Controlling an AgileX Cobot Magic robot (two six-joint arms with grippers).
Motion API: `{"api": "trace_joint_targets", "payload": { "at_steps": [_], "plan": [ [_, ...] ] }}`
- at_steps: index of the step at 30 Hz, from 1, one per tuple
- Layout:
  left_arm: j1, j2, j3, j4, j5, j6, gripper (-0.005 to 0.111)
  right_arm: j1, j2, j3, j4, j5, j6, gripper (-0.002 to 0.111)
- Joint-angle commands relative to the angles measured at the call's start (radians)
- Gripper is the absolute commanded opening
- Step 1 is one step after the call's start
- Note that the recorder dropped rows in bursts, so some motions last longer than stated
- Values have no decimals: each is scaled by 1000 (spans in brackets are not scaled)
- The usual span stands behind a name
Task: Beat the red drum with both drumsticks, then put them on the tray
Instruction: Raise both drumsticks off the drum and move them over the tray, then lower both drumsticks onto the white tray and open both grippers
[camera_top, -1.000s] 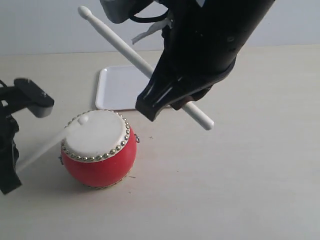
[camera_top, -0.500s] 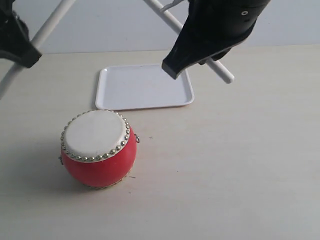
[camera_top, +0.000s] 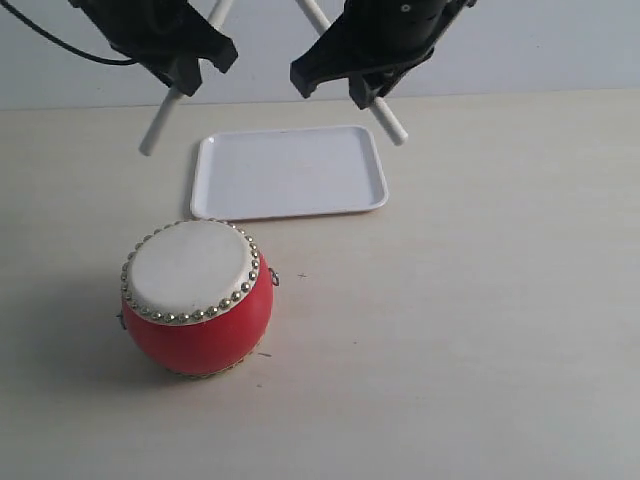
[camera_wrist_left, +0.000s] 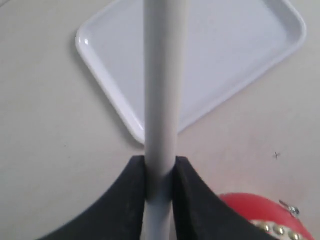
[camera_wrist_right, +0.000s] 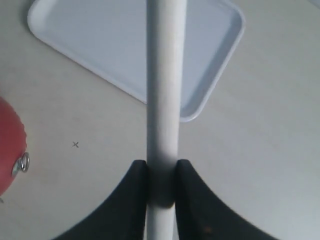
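Beyond the red drum (camera_top: 200, 335), gripped drumsticks (camera_top: 157, 128) hang near the tray (camera_top: 290, 195)

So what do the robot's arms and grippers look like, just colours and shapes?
Both grippers are black. The left gripper and right gripper each have two smooth fingers that flare wide at the base. In the exterior view the bodies look angular, and a thin black cable trails from the left one. A small pale mark shows on the right one.

I count one red drum (camera_top: 197, 300) and one tray (camera_top: 290, 172). Two sticks: the left drumstick (camera_top: 160, 122) pinched in my left gripper (camera_wrist_left: 160, 186), the right drumstick (camera_top: 390, 123) in my right gripper (camera_wrist_right: 161, 186).
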Motion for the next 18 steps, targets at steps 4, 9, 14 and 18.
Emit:
{"api": "trace_joint_targets", "payload": {
  "at_steps": [4,9,14,18],
  "plan": [
    [65,193,-128,-140,-60,-48,0,-7,210,-136,9,-91,-15,0],
    [96,284,-195,-185,-67,-48,0,-7,329,-222,9,-108,-11,0],
    [111,368,-221,-206,-103,-50,0,-55,409,-250,65,-170,14,0],
    [111,419,-221,-228,-112,-50,0,-80,454,-250,129,-204,15,4]
  ]
}}
